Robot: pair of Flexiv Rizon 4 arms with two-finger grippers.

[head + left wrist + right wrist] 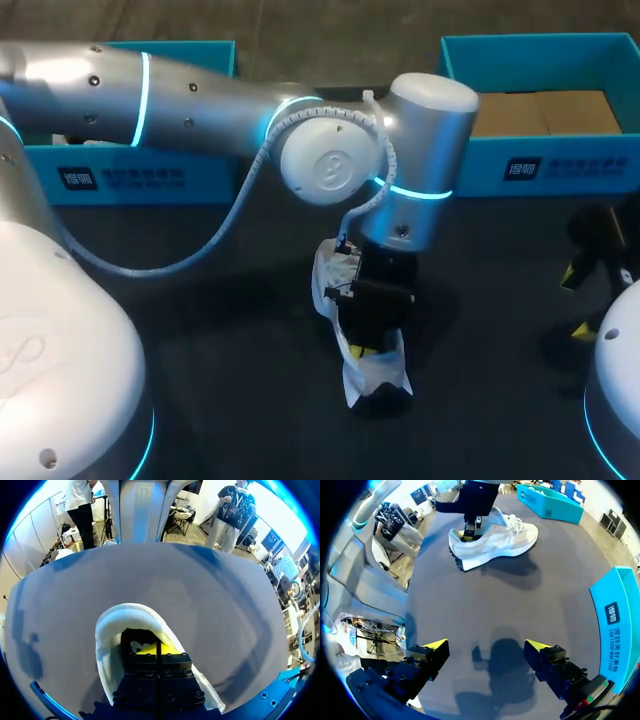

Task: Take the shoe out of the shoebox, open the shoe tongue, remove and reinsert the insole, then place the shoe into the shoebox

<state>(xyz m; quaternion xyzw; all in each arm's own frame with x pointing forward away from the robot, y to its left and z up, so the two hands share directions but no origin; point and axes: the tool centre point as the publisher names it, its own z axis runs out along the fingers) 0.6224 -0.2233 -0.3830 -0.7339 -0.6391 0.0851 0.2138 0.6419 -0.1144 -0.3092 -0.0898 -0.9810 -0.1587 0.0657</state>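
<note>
As it sits, shoe [495, 542], heel nearest me

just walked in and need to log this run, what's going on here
The left gripper is down inside the opening of a white shoe. The shoe stands on the dark table, outside the blue box at the back right. Whether the gripper grips anything in there cannot be seen. The right gripper hangs open over bare table, apart from the shoe, holding nothing.
</note>
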